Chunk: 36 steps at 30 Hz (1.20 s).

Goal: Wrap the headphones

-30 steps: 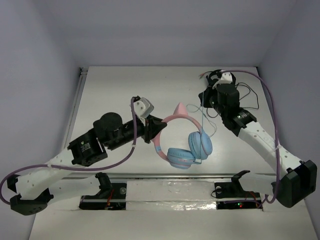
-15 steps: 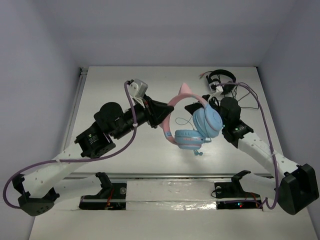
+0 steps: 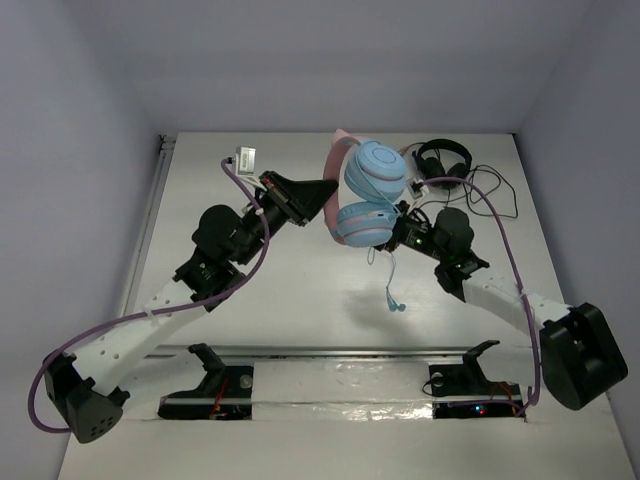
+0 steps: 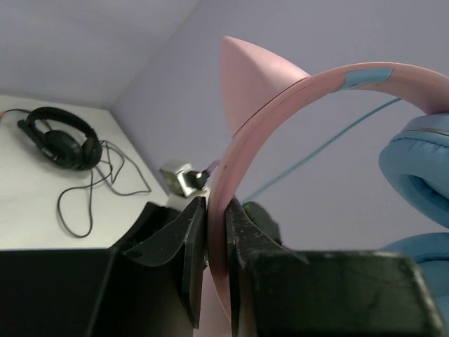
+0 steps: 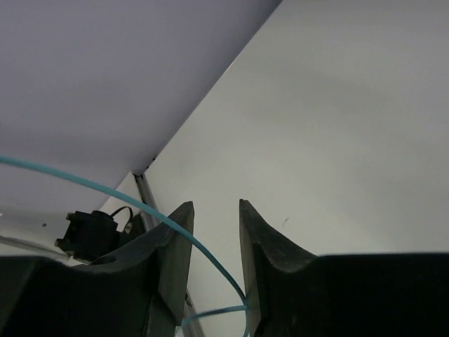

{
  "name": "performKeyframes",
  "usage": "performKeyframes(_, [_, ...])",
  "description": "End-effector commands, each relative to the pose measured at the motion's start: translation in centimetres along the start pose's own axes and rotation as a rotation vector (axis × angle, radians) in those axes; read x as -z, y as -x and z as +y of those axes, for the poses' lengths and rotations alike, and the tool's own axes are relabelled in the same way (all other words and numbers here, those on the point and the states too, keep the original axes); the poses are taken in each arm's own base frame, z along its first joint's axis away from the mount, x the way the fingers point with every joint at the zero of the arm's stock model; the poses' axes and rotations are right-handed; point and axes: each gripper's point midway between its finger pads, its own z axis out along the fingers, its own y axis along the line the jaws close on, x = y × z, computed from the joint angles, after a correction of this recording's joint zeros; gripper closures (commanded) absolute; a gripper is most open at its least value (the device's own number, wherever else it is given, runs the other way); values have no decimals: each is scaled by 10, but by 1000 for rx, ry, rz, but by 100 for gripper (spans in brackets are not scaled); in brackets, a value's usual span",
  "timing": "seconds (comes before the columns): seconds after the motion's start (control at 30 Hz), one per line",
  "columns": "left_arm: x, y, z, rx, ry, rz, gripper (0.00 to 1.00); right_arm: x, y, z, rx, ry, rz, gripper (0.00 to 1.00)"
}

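Observation:
The headphones [image 3: 375, 170] hang in the air over the table's back middle, light blue ear cups stacked one above the other. My left gripper [image 3: 322, 195] is shut on the pink headband [image 4: 280, 98], just below a cat ear [image 4: 249, 70]. Both blue ear cups show at the right of the left wrist view. The thin blue cable [image 3: 388, 272] hangs down to its earbuds near the table. My right gripper [image 3: 402, 232] sits just right of the lower cup. Its jaws [image 5: 216, 210] stand a little apart, and the cable [image 5: 105, 189] runs through the gap.
Small black headphones [image 3: 443, 158] with a loose black cable [image 3: 495, 195] lie at the back right; they also show in the left wrist view [image 4: 63, 139]. Grey walls close the table at the back and sides. A rail [image 3: 330, 352] runs along the near edge.
My left arm has carried the headphones up and toward the back. My right gripper has moved left under the cups. The cable now hangs between that gripper's jaws.

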Motion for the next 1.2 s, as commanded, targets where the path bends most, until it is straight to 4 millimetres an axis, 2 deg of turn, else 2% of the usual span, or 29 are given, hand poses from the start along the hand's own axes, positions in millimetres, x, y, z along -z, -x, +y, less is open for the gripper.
performKeyframes(0.0, [5, 53, -58, 94, -186, -180, 100, -9, 5, 19, 46, 112, -22, 61])
performKeyframes(0.1, [6, 60, -62, 87, -186, -202, 100, -15, -4, 14, 34, 113, -3, 54])
performKeyframes(0.17, [7, 66, -68, 79, -196, -211, 100, -19, -10, 12, 31, 114, 17, 53])
performKeyframes(0.23, [7, 75, -66, 62, -164, -239, 100, -19, -13, 8, 24, 95, 33, 50])
performKeyframes(0.27, [8, 88, -73, 24, -162, -268, 100, -18, -14, 10, 24, 100, 39, 46])
performKeyframes(0.3, [9, 90, -73, 9, -148, -269, 100, -17, -17, 15, 23, 111, 44, 43])
performKeyframes(0.37, [12, 110, -80, -34, -133, -319, 100, -10, -18, 24, 27, 125, 39, 36])
performKeyframes(0.47, [15, 120, -83, -58, -110, -343, 100, -1, -23, 32, 4, 152, 42, 34])
performKeyframes(0.53, [17, 123, -85, -62, -116, -350, 100, 1, -27, 41, 0, 201, 49, 34])
performKeyframes(0.57, [18, 124, -88, -62, -121, -353, 100, 1, -29, 43, -13, 213, 62, 31])
performKeyframes(0.7, [18, 127, -89, -67, -112, -354, 100, -5, -51, 45, -36, 240, 155, 24])
performKeyframes(0.8, [19, 133, -92, -70, -100, -360, 100, -9, -60, 45, -35, 221, 167, 24])
performKeyframes(0.83, [19, 134, -91, -71, -91, -363, 100, -9, -63, 45, -34, 213, 165, 26])
performKeyframes(0.9, [19, 140, -88, -71, -61, -379, 100, -12, -68, 41, -40, 170, 160, 38])
performKeyframes(0.97, [17, 146, -83, -77, -22, -405, 100, -12, -79, 42, -49, 148, 177, 56])
performKeyframes(1.0, [16, 147, -78, -85, 6, -408, 100, -13, -80, 40, -48, 127, 170, 60])
performKeyframes(1.03, [14, 151, -71, -88, 44, -431, 100, -11, -90, 44, -47, 132, 190, 71])
performKeyframes(1.13, [12, 160, -47, -143, 165, -493, 100, -9, -98, 48, -44, 109, 195, 84])
performKeyframes(1.17, [10, 162, -37, -162, 209, -509, 100, -6, -106, 54, -43, 113, 214, 92])
